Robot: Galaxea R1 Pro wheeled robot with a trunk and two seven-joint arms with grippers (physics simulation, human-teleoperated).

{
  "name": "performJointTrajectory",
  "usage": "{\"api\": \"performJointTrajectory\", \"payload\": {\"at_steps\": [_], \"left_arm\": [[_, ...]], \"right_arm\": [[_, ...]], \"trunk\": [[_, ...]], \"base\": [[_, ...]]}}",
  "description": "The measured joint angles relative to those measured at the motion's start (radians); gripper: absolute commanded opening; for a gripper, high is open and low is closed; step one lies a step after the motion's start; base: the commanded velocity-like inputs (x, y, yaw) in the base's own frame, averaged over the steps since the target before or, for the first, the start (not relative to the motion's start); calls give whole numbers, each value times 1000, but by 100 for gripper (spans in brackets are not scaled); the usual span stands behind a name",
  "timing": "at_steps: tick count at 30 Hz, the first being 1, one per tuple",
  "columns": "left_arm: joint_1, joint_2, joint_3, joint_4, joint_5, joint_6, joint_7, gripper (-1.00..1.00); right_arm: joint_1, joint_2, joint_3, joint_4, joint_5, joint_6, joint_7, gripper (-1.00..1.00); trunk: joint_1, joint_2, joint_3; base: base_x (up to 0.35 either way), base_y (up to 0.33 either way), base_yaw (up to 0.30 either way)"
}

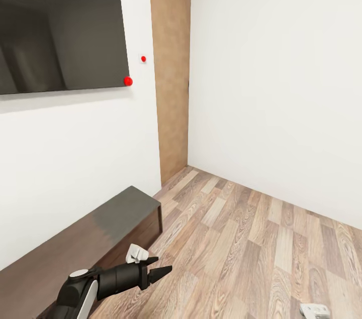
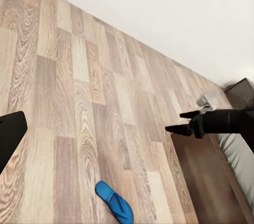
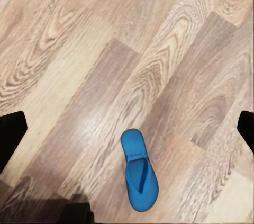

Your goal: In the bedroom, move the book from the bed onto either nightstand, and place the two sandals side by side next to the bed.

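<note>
One bright blue sandal (image 3: 138, 173) lies flat on the plank floor, straight below my right gripper (image 3: 129, 128), whose fingers stand wide apart with nothing between them. In the left wrist view the same sandal (image 2: 115, 203) lies on the floor short of the right gripper (image 2: 181, 121), which hangs open near the bed's brown frame (image 2: 206, 176) and pale mattress (image 2: 241, 160). My left gripper (image 1: 160, 264) is open and empty, pointing right beside the TV cabinet. The book is out of view.
A long low dark TV cabinet (image 1: 100, 238) runs along the left wall under a black screen (image 1: 60, 22). A brown door (image 1: 171, 68) stands in the corner. A dark cabinet corner (image 2: 244, 90), possibly the nightstand, sits by the wall beyond the bed. Plank floor (image 1: 251, 238) stretches to the right.
</note>
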Motion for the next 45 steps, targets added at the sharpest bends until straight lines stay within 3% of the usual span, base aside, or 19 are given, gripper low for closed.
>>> {"api": "performJointTrajectory", "payload": {"at_steps": [4, 7, 11, 19, 45], "left_arm": [[0, -1, -1, 0, 0, -1, 0, 100], [0, -1, -2, 0, 0, -1, 0, 100], [0, -2, -2, 0, 0, -1, 1, 100], [0, -2, -2, 0, 0, -1, 1, 100], [0, -3, -2, 32, 0, -1, 2, 100]], "right_arm": [[-4, 10, 0, 165, 6, -240, -63, 100], [-6, 12, 0, 273, 6, -371, -96, 100], [-7, 12, 0, 423, 3, -461, -108, 100], [-9, 9, -2, 515, 2, -490, -102, 100], [-8, 5, -10, 520, 0, -494, -101, 100]], "trunk": [[15, -28, -12], [27, -49, -22], [42, -77, -34], [73, -133, -59], [173, -315, -141]], "base": [[0, 0, 0], [0, 0, 0], [0, 0, 0], [0, 0, 0], [0, 0, 0]]}}
